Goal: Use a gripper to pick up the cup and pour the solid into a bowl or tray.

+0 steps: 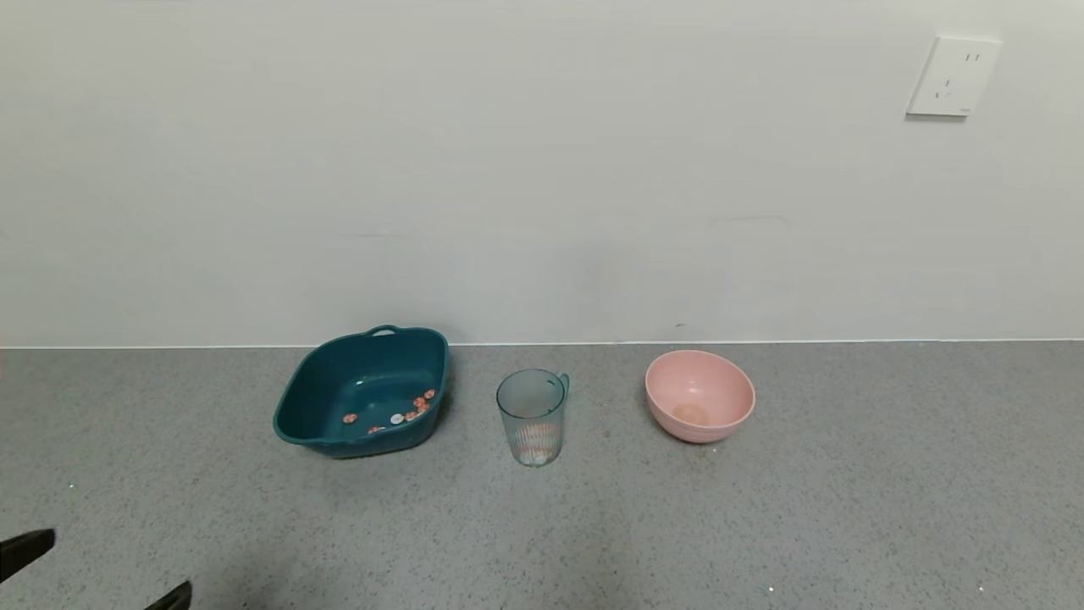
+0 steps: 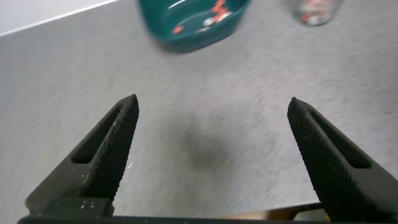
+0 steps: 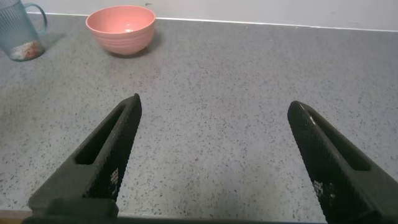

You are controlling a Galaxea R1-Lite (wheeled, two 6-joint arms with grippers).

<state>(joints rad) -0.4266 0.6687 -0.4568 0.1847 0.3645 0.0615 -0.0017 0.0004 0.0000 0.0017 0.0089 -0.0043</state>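
The ribbed blue-green cup [image 1: 532, 417] stands upright on the grey counter between the teal tub [image 1: 356, 440] and a pink bowl. A few pieces of the solid [image 1: 535, 453] lie in the cup's bottom. Several orange-red and white pieces [image 1: 415, 405] lie inside the tub. My left gripper [image 1: 120, 559] is open and empty at the near left, well short of the tub. In the left wrist view the left gripper [image 2: 212, 102] is open over bare counter, with the tub [image 2: 186, 40] and cup [image 2: 314, 9] beyond. My right gripper [image 3: 214, 102] is open and empty over the counter, out of the head view.
A round pink bowl [image 1: 699, 396] stands right of the cup; it also shows in the right wrist view [image 3: 121, 28] beside the cup [image 3: 18, 34]. A white wall with a socket [image 1: 953, 76] rises behind the counter.
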